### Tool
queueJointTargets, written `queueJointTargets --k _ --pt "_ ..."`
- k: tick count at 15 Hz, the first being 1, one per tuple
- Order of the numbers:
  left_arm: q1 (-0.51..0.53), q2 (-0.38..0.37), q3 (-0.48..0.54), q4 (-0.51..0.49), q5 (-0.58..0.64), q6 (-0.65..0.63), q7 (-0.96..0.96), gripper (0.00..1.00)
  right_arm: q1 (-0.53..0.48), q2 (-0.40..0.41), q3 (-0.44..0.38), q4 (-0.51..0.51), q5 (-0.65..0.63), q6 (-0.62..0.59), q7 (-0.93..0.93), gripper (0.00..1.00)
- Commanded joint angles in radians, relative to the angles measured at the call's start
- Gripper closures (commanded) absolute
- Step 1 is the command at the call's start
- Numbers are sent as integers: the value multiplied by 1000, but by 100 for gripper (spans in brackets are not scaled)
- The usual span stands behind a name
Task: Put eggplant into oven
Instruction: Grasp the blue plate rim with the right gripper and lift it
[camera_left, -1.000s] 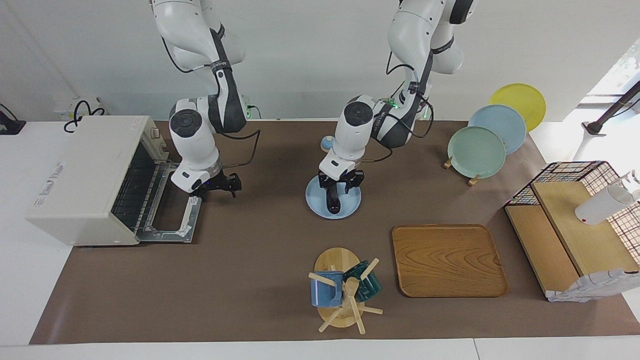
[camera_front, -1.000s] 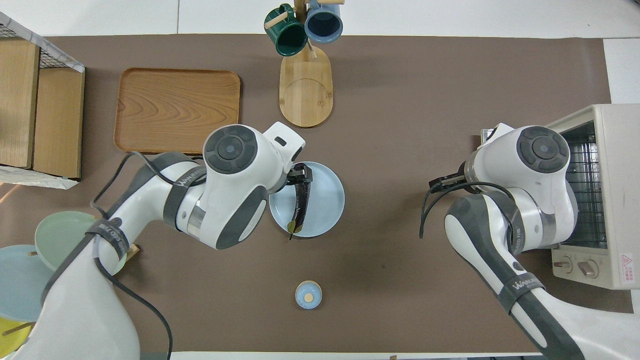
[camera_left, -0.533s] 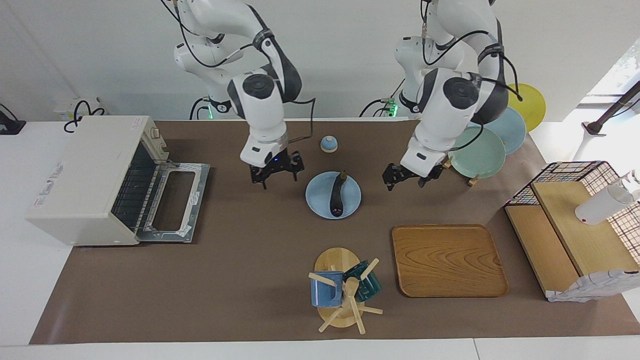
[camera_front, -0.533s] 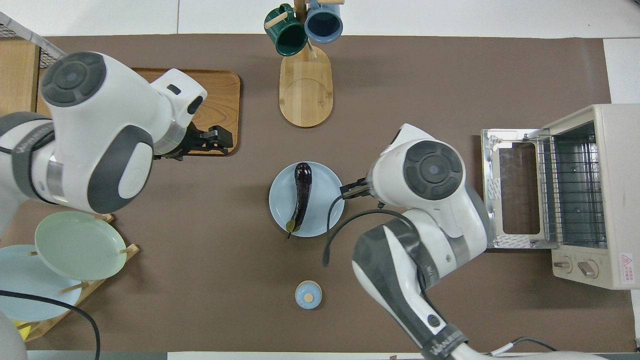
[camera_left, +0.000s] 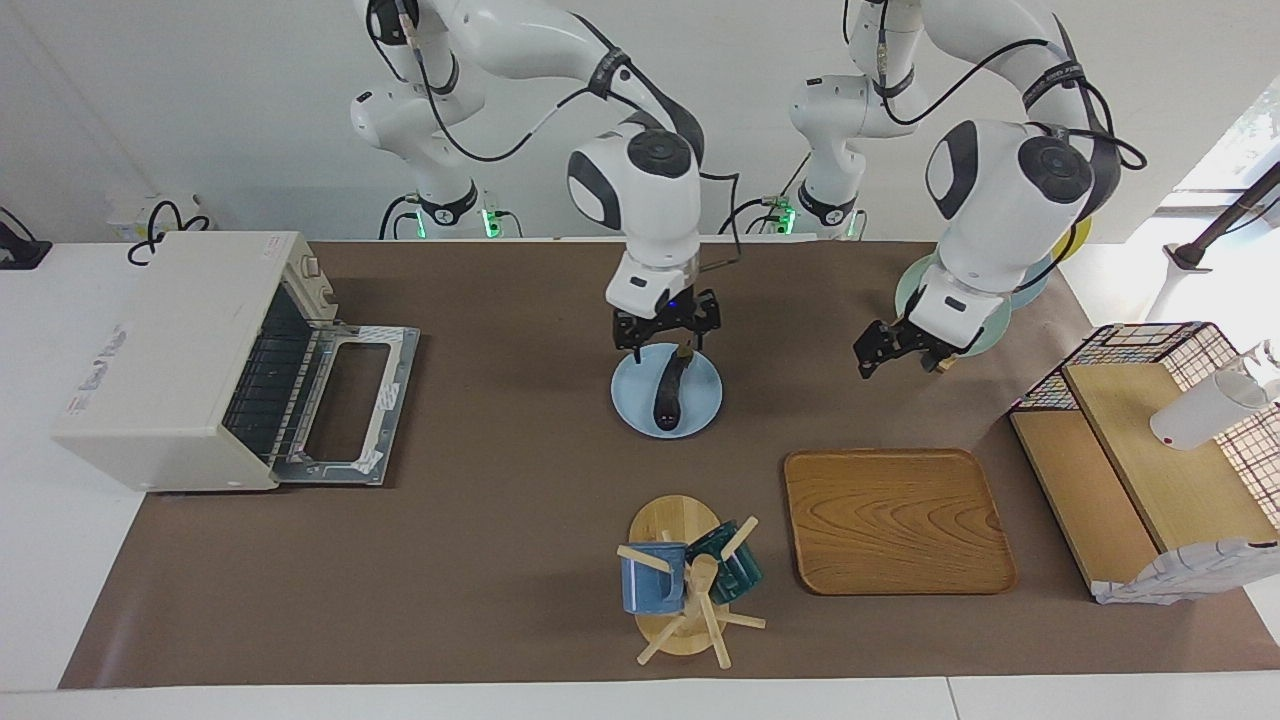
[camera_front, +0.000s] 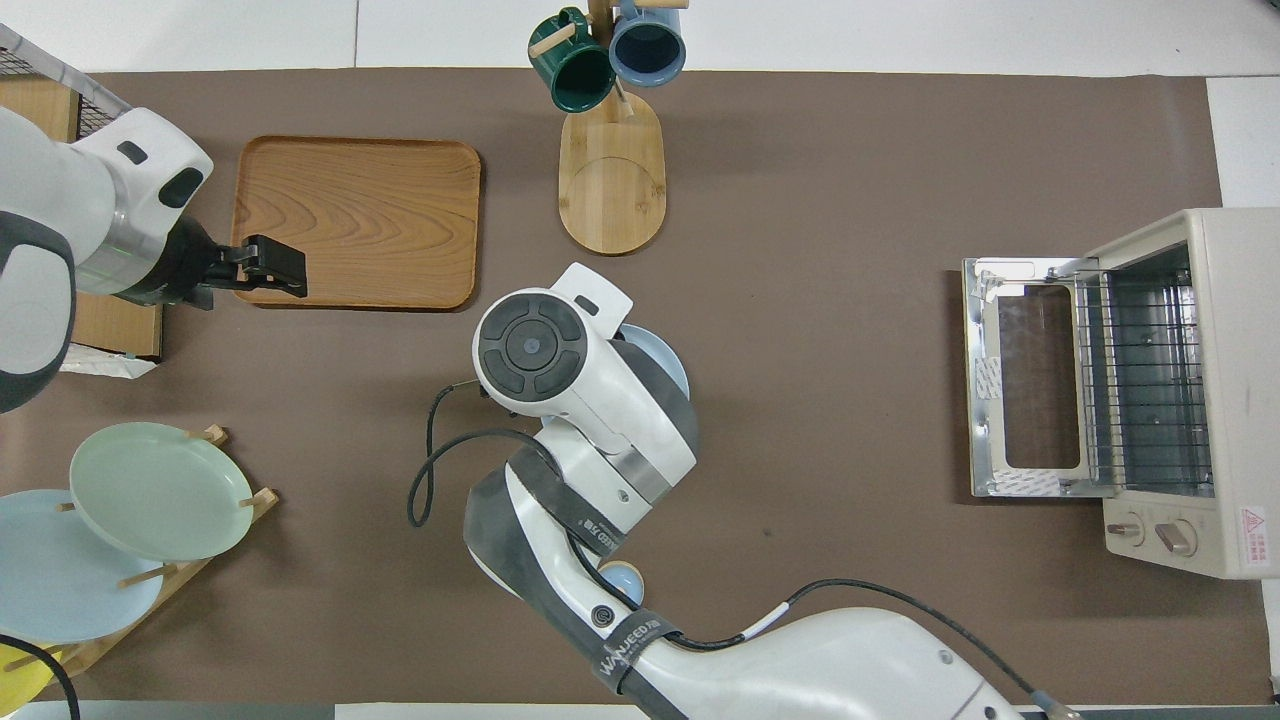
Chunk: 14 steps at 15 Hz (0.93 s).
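The dark purple eggplant (camera_left: 667, 394) lies on a light blue plate (camera_left: 703, 403) in the middle of the table. My right gripper (camera_left: 667, 345) hangs open just over the eggplant's stem end, its fingers apart and holding nothing. In the overhead view the right arm covers the eggplant, and only the plate's rim (camera_front: 675, 362) shows. The cream oven (camera_left: 170, 340) (camera_front: 1215, 390) stands at the right arm's end of the table with its door (camera_left: 395, 385) (camera_front: 1020, 375) dropped open. My left gripper (camera_left: 893, 358) (camera_front: 285, 268) is open and empty over the tray's edge.
A wooden tray (camera_left: 897, 520) (camera_front: 355, 222) lies farther from the robots than the plate. A mug tree (camera_left: 685, 580) (camera_front: 610, 120) with a blue and a green mug stands beside it. A plate rack (camera_front: 150, 490) and a wire basket with wooden boards (camera_left: 1150, 470) are at the left arm's end.
My left gripper has left the eggplant on the plate and swung toward its own end of the table. My right gripper has come from the open oven door to over the plate.
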Motion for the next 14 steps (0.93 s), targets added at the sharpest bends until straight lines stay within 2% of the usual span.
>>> queueJointTargets --k 1,7,9,10,11,12,13,14 --pt "19 -68 -5 -31 -3 -46 22 0 10 -19 -3 -88 -16 113 14 0" --pt "6 -189 -5 -132 -3 -86 41 0 40 6 -3 -119 -41 139 20 0" --pt "3 -171 -2 -56 6 -103 38 0 41 1 -3 -153 -44 173 17 0" --pt "2 -149 6 1 25 -157 39 0 41 0 -3 -170 -45 194 15 2" --pt "-6 -122 12 61 47 -208 42 0 41 -2 -3 -171 -45 194 14 13" --pt "-12 -108 13 99 58 -246 45 0 41 -2 -3 -168 -45 190 12 32" --pt "-6 -105 13 115 60 -261 49 0 41 -2 -3 -170 -44 196 14 48" --pt "0 -102 9 116 60 -259 49 0 41 -2 -3 -171 -44 196 17 59"
